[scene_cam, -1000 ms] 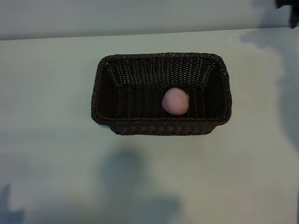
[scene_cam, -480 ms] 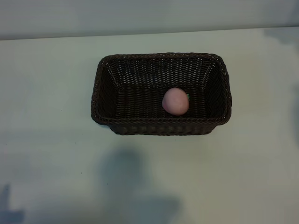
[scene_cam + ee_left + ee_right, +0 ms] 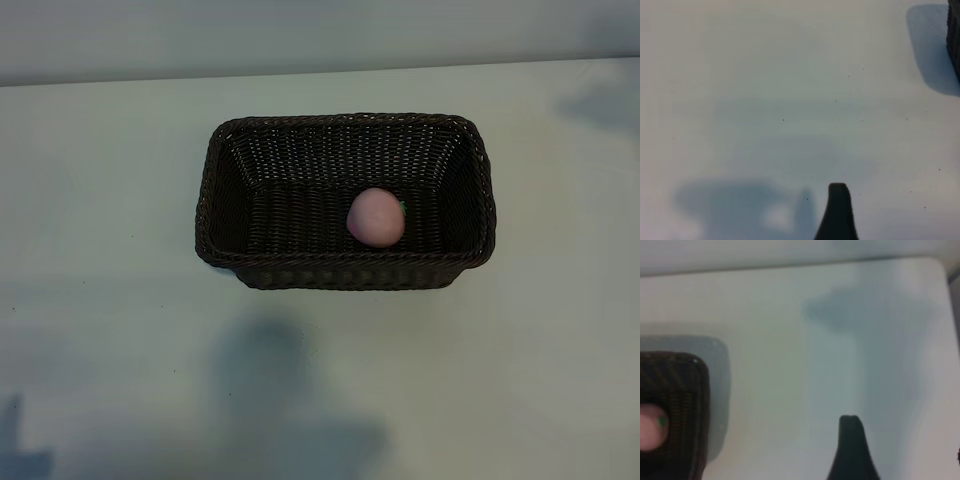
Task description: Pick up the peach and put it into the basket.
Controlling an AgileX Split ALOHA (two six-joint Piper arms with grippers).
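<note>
Peach and basket are already together, so by my reading the work left is only to get the arms clear and parked.

Nearest the exterior camera, the counter point(image 3: 120, 330) lies bare apart from soft shadows toward 6 and 7 o'clock. Neither arm shows in that view.

Next comes the basket point(image 3: 345, 272), standing square on the counter with its long near wall facing the camera. The peach point(image 3: 376, 217) rests on its floor at about 4 o'clock from the middle. It is close to the near wall, well apart from the right-hand wall, and its green leaf bit points to 3 o'clock. Beyond the braided far rim, the counter runs on to its back edge at 12 o'clock.

The left gripper point(image 3: 838, 205) is spread and empty, with one dark finger showing over bare counter. Only a corner of the basket is at the edge of its view, well apart from it. It appears parked.

The right gripper point(image 3: 850, 445) is spread too and pinches nothing. Its wrist view catches a corner of the basket with the peach inside, well off to one side of the finger.

To finish well, I would keep the right gripper spread and away from the rim. That way nothing brushes the wicker or rolls the fruit. The basket looks light, and I judge that a knock would shift it.
</note>
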